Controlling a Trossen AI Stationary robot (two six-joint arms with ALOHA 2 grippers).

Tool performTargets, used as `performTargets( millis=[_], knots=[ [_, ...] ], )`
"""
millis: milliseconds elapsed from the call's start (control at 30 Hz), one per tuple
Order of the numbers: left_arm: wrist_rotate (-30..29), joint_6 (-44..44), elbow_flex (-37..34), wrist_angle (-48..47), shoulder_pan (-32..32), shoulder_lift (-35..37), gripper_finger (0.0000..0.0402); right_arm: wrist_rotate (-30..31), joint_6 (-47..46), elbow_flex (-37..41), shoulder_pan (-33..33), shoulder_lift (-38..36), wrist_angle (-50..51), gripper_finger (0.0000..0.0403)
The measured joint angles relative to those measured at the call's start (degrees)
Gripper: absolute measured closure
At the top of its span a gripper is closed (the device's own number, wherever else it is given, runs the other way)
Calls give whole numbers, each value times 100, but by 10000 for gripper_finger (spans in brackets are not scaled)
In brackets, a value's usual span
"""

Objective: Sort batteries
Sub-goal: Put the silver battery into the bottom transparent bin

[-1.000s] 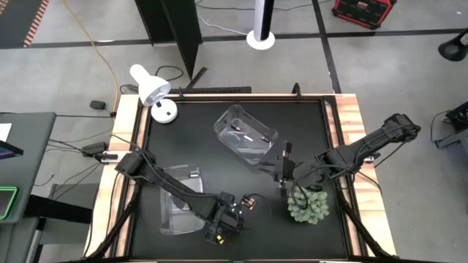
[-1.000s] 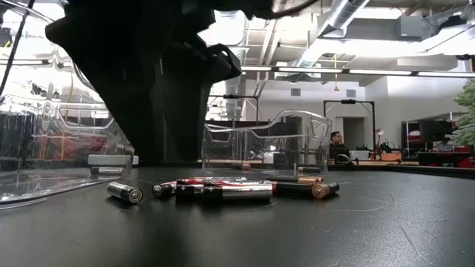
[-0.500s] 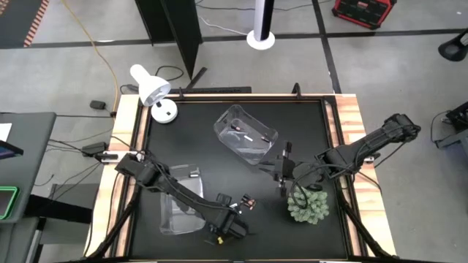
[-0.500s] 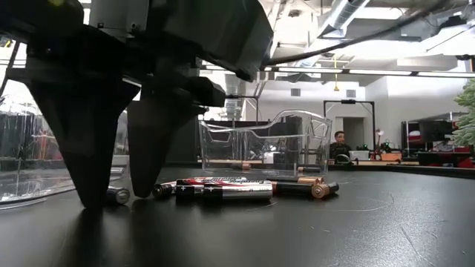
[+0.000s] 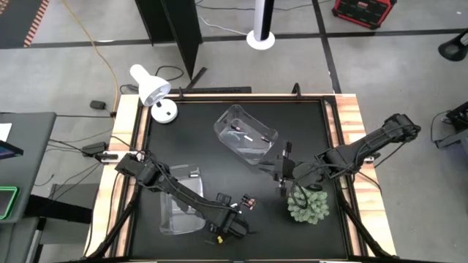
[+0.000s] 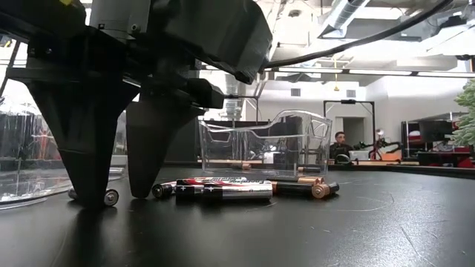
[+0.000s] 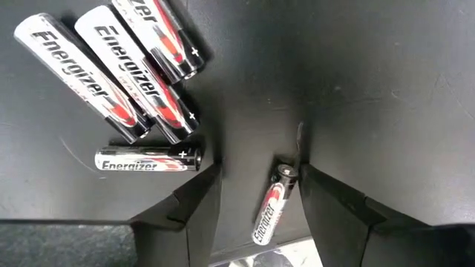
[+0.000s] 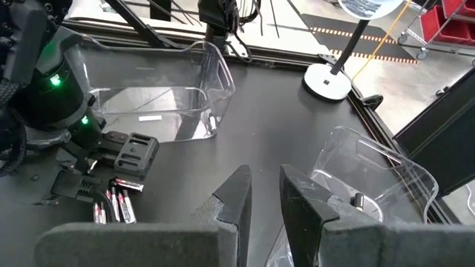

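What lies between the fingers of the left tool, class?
One silvery battery lies on the black table between the open left tool's fingers, not yet gripped. Its lower end is in plain view.

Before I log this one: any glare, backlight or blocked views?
Low view: bright room lights behind leave the left gripper a dark silhouette filling the left half, while the batteries stay readable. Left wrist view: soft sheen on the silver battery between the fingers. High view: even light, batteries tiny.
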State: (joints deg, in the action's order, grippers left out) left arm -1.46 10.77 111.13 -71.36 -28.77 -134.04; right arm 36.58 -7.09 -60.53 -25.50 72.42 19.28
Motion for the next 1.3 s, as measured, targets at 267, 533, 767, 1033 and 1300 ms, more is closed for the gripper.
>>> performTargets(
  millis=[267, 533, 767, 1033, 1300],
  knots=[
    [142, -18, -7, -37, 58, -4, 287, -1, 0, 0, 1, 0, 1, 315],
    [171, -155, -13, -74, 133, -7, 350, -2, 0, 0, 2, 0, 1, 315],
    [133, -176, -13, -74, 220, -7, 388, -2, 0, 0, 2, 0, 1, 315],
    [76, -254, -9, -84, 225, -7, 388, -2, 0, 0, 2, 0, 1, 315],
    [-187, -245, 387, -228, 232, -45, 390, -3, 0, 0, 2, 0, -1, 315]
  ],
)
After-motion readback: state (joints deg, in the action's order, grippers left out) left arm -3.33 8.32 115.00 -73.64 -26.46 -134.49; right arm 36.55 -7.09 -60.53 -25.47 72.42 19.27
